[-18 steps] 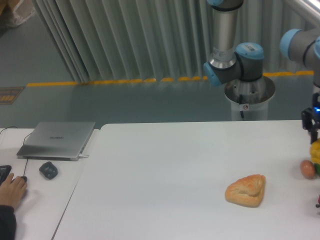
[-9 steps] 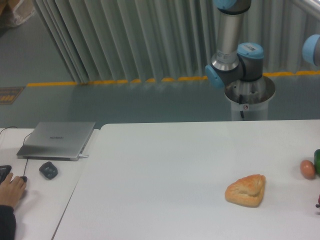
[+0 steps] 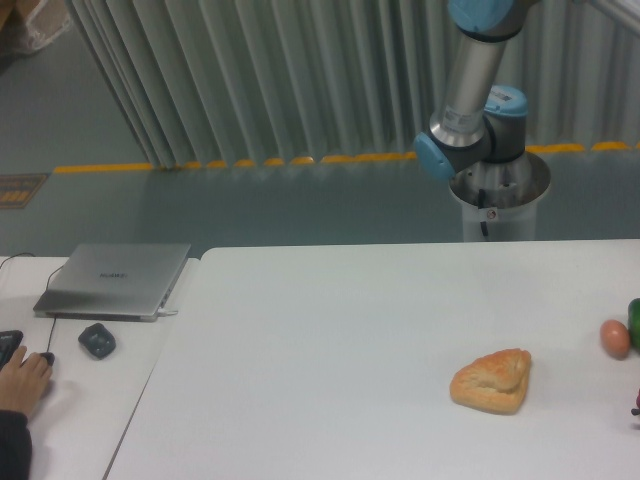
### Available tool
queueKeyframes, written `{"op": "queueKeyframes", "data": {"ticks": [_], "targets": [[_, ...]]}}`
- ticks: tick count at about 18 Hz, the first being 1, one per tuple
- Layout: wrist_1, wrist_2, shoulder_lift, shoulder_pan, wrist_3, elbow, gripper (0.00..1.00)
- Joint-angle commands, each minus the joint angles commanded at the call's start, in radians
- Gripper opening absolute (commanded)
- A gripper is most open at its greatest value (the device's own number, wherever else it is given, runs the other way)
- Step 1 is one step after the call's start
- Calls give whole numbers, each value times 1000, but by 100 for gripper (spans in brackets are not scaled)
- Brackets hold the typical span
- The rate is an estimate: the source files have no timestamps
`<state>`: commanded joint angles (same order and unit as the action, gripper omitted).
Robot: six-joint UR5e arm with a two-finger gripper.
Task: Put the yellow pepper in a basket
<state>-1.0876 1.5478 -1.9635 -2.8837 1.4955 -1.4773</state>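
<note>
At the far left a person's hand (image 3: 22,377) rests by a dark mouse (image 3: 96,340) on a side table, with a closed silver laptop (image 3: 114,279) behind them. On the white table (image 3: 330,340) lie a golden-brown bread piece (image 3: 491,380), then 1 small orange-brown egg-shaped thing (image 3: 614,337) beside a dark green vegetable (image 3: 634,322) cut off by the right edge. Only the arm's (image 3: 470,90) elbow and upper links show behind the table, so the claw is out of frame and I cannot tell its state, and the yellow pepper is nowhere visible.
</note>
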Motion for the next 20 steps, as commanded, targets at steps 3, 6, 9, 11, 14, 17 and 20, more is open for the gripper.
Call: {"op": "queueKeyframes", "data": {"ticks": [3,6,9,11,14,17,20], "targets": [[18,0,-44,-20,29,15,28],[21,0,-55,-48,100,14,31],[26,0,-63,-48,97,14,96],[38,0,-64,-48,100,17,100],[38,-2,-63,-49,101,25,100],[38,-6,-48,-39,95,25,100],[32,-8,0,6,95,18,100]]}}
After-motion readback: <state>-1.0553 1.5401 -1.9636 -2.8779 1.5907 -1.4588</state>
